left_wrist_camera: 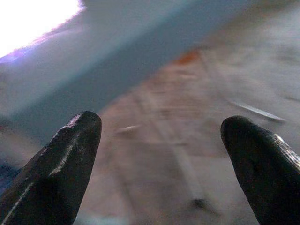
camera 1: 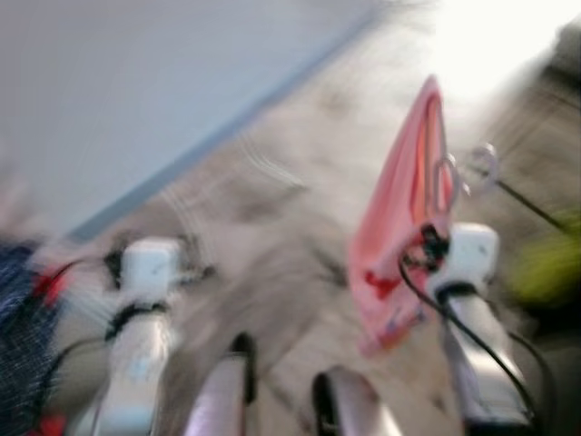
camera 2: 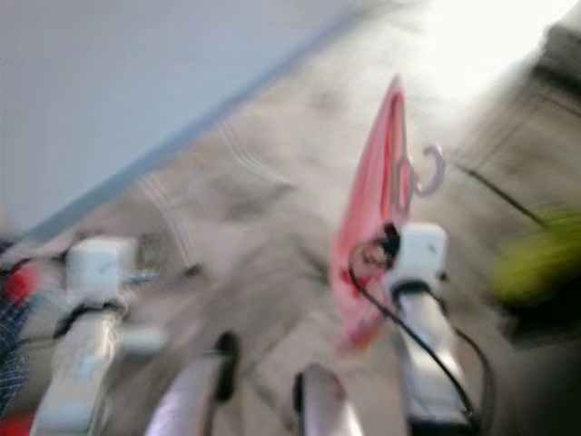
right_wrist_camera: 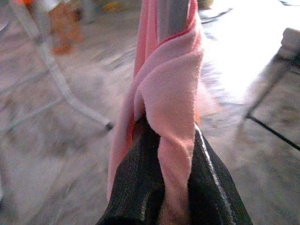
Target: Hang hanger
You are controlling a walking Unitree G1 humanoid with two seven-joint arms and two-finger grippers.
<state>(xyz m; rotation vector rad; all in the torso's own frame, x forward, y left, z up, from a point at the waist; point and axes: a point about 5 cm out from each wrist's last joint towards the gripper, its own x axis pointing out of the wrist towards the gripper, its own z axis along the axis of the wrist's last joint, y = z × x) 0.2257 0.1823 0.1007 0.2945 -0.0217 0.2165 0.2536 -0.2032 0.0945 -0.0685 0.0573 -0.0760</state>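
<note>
Blurred frames suggest walking. The right pincer (right_wrist_camera: 164, 187) pinches the hanger (camera 1: 445, 177) and its pink cloth (camera 1: 390, 245), right of centre. The left pincer (left_wrist_camera: 161, 140) is spread, empty, lower left. Hanging is not yet done.

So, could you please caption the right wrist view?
Right gripper shut on a pink garment draped over its hanger.

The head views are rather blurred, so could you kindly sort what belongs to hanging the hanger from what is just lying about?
Job in hand:
- hanger with pink garment
- right gripper, fingers shut on the garment

Lying about:
- left gripper, open, nothing between its fingers
- yellow-green object
- dark blue checked fabric
</note>
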